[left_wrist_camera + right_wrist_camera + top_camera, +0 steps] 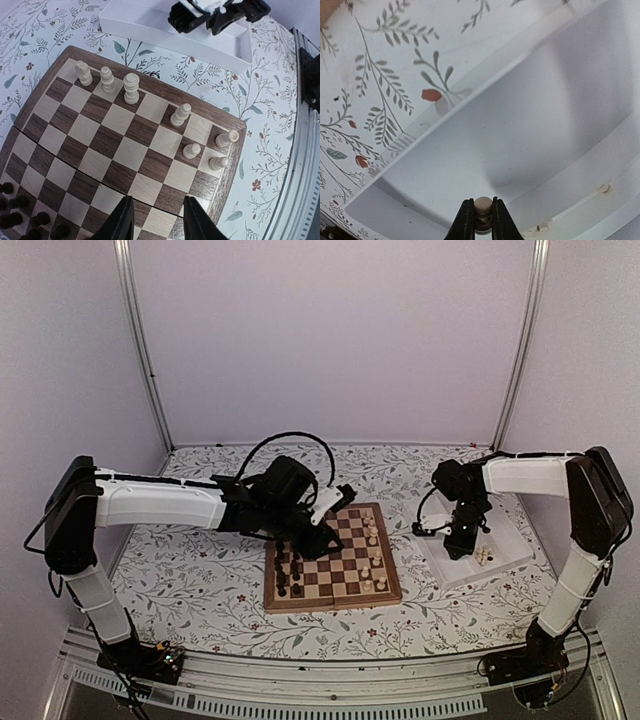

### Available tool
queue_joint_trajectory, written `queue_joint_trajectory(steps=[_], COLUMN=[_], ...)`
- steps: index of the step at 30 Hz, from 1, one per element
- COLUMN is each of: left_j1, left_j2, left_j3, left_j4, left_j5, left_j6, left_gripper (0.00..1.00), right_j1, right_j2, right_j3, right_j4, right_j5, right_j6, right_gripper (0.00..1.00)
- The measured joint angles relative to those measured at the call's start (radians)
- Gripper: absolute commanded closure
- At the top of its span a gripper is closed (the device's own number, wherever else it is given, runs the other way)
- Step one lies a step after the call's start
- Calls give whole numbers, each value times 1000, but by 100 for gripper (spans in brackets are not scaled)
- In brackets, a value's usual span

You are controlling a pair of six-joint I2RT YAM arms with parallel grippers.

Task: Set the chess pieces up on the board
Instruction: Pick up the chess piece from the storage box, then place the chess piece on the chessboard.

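Seven pale chess pieces (pixel 131 87) stand on the board (pixel 335 604), along its edge nearest the white tray (pixel 535 115); dark pieces (pixel 20 215) crowd the opposite edge. Over the board hovers the left gripper (pixel 157 222), jaws apart, nothing between. Over the tray, the right gripper (pixel 482 222) is clamped on one pale piece (pixel 482 206).

White ridged tray (pixel 510 540) sits on tabletop (pixel 190 570), edges angled to it. Tabletop has pale cover with leaf-and-flower print and small red blooms; print runs right up to tray wall. Dark brown-black chess pieces (pixel 285 578) stand clustered, well left of tray. Aluminium post (pixel 520 350) rises behind tray; second post (pixel 146 350) stands far left of tray. Lilac walls (pixel 330 330) beyond tray. Slotted metal rail (pixel 330 685) runs along near edge, nearer than tray.
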Motion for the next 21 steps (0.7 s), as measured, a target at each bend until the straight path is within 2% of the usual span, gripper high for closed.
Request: queue_joint_trajectory(steps=[8,16,21], left_j1=[0,10,41], left_j2=[0,-22,-158], left_j3=[20,35,-10], left_j4=[12,27,45], left_j5=[8,-22,-86], left_j6=[-8,-37,-68], left_gripper=[63,63,63], right_j1=[-1,19,97], right_j2=[-162,-262,-267], right_j3=[118,49,-29], right_j4=[72,374,558], right_j5=[-275,-647,-753], right_j6=[3,66,122], right_gripper=[92,95,95])
